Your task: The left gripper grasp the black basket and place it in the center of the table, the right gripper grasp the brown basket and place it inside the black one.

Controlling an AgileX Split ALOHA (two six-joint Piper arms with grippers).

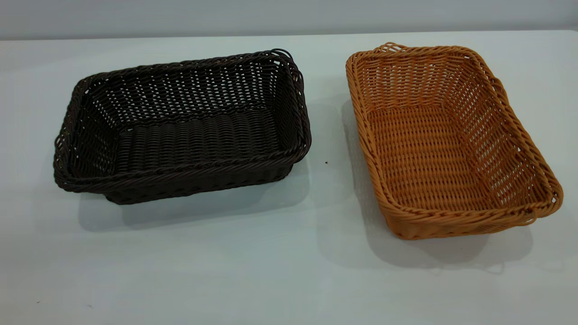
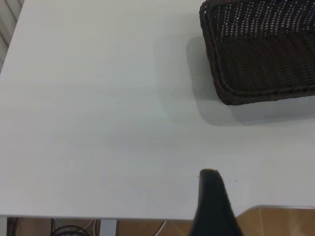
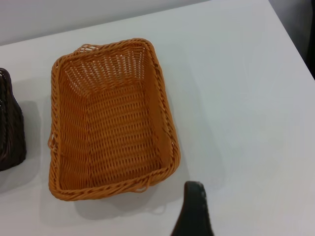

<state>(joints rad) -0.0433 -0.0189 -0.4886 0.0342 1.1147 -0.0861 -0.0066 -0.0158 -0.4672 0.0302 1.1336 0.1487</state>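
Fingers of the left gripper [image 2: 212, 206] appear only as one dark tapered tip at the edge of its wrist view, over the near edge of the desk [image 1: 289, 271]; whether they are spread or closed cannot be told, and they hold nothing visible. One black finger tip is likewise all that shows of the right gripper [image 3: 193, 211], poised above the desk just off a corner of the brown basket [image 1: 447, 140], its opening equally unclear.

On the desk's left half sits the black basket [image 1: 180, 131], a rectangular, very dark woven wicker piece with flared sides, a braided rim and an open, gappy weave in its walls. Beside it on the right half, apart from it with a strip of white between, stands the brown basket, orange-tan, the same shape and weave, with small loop handles at its short ends. Both are upright and empty. Plain, smooth and white, the desk carries a soft shadow beside each basket.
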